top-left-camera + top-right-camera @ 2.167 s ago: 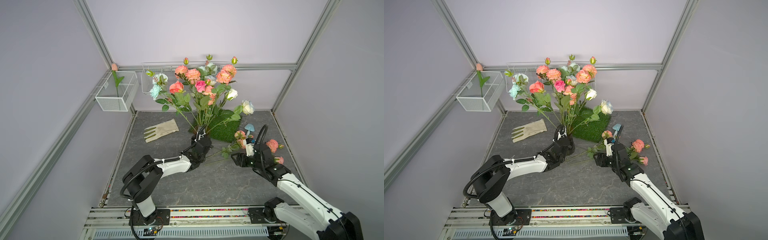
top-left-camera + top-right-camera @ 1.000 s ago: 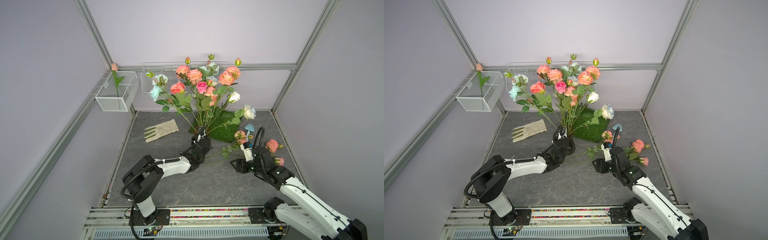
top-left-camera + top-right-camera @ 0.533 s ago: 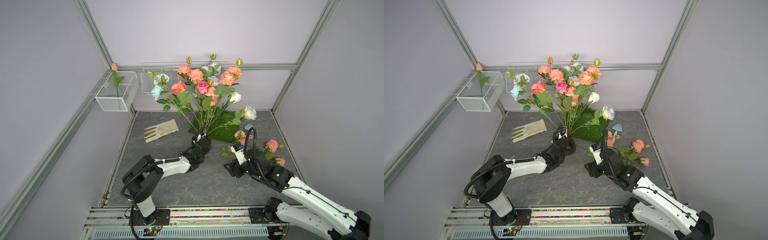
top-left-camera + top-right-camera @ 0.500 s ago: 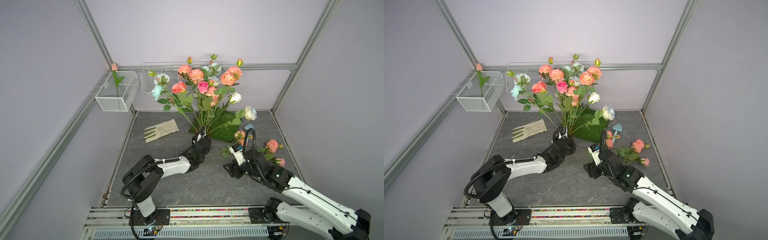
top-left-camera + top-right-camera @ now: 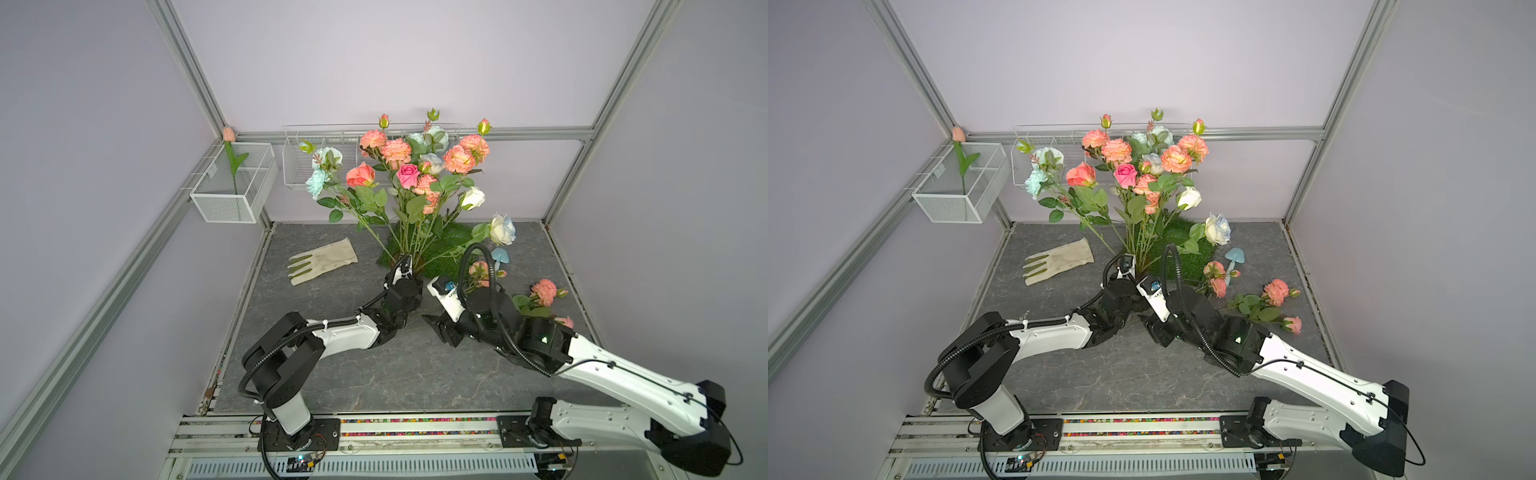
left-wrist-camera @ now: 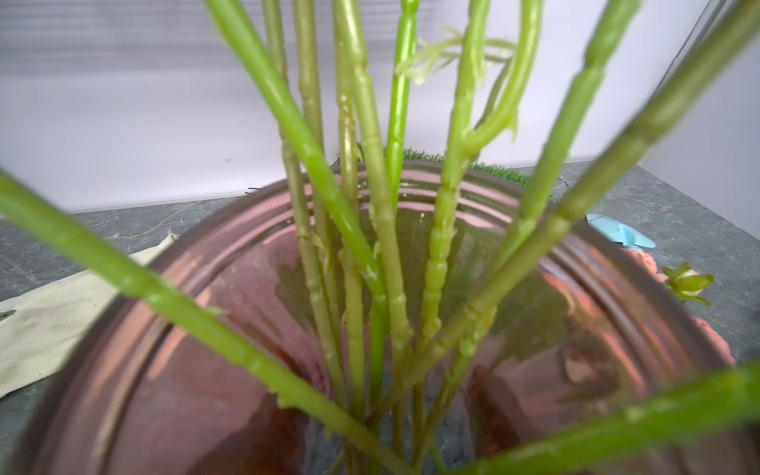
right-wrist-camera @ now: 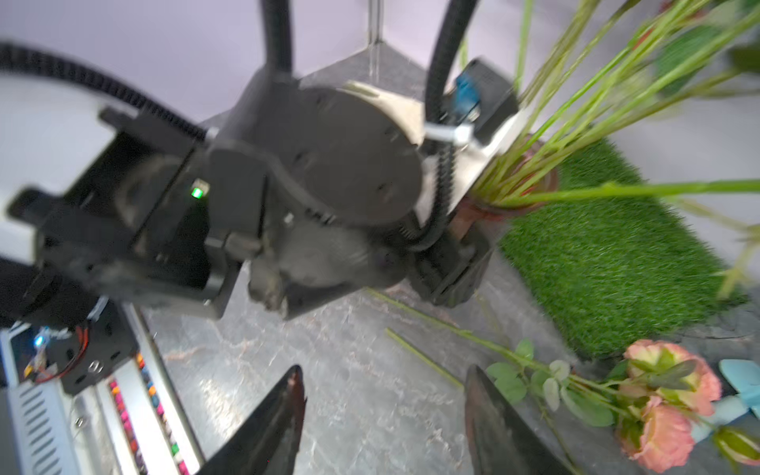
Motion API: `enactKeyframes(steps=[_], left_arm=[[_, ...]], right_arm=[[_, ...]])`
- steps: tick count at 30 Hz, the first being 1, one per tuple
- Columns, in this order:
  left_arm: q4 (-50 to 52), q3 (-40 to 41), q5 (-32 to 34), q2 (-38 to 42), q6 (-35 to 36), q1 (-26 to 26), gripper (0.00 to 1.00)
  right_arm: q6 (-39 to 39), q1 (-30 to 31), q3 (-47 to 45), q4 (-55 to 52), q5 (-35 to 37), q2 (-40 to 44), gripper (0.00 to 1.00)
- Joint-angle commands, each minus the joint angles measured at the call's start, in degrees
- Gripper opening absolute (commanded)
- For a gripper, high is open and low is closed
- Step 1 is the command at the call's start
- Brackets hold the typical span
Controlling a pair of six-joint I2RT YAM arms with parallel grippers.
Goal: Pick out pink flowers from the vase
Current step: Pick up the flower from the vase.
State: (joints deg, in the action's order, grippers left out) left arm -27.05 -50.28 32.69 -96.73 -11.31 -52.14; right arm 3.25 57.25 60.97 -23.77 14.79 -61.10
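On the grey tabletop [image 5: 395, 374], the left gripper [image 7: 460, 255] stood clamped on the vase [image 6: 185, 370], pink flowers [image 5: 396, 150] rising above it, while the right gripper [image 7: 384, 374] hung alongside, jaws apart, empty, removed sprays [image 5: 540, 291] lying beside it; the next pick probably required pinching one pink stem above the rim.

vase [image 6: 617, 329] between glove [image 5: 1059, 259] on left and loose flowers [image 5: 1277, 291] on right
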Motion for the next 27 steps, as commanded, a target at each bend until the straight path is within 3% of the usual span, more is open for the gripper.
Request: enactKeyframes(steps=[1, 11, 19, 27], left_arm=[[10.55, 4.49, -5.88, -2.76, -4.16, -0.49, 0.00], [9.47, 4.37, -6.29, -3.67, -3.03, -0.50, 0.00], [9.12, 4.37, -6.76, -3.47, -2.75, -0.49, 0.00], [9.33, 4.55, -7.02, -3.03, -2.62, -0.45, 0.00]], right_arm=[[-2.76, -4.49, 1.83, 3.52, -3.43, -1.18, 0.61], [0.14, -16.68, 7.71, 8.73, -19.44, -7.85, 0.38], [3.05, -19.51, 16.77, 11.60, -27.72, -18.05, 0.34], [9.94, -22.69, 25.55, 13.93, -27.91, -28.47, 0.31]])
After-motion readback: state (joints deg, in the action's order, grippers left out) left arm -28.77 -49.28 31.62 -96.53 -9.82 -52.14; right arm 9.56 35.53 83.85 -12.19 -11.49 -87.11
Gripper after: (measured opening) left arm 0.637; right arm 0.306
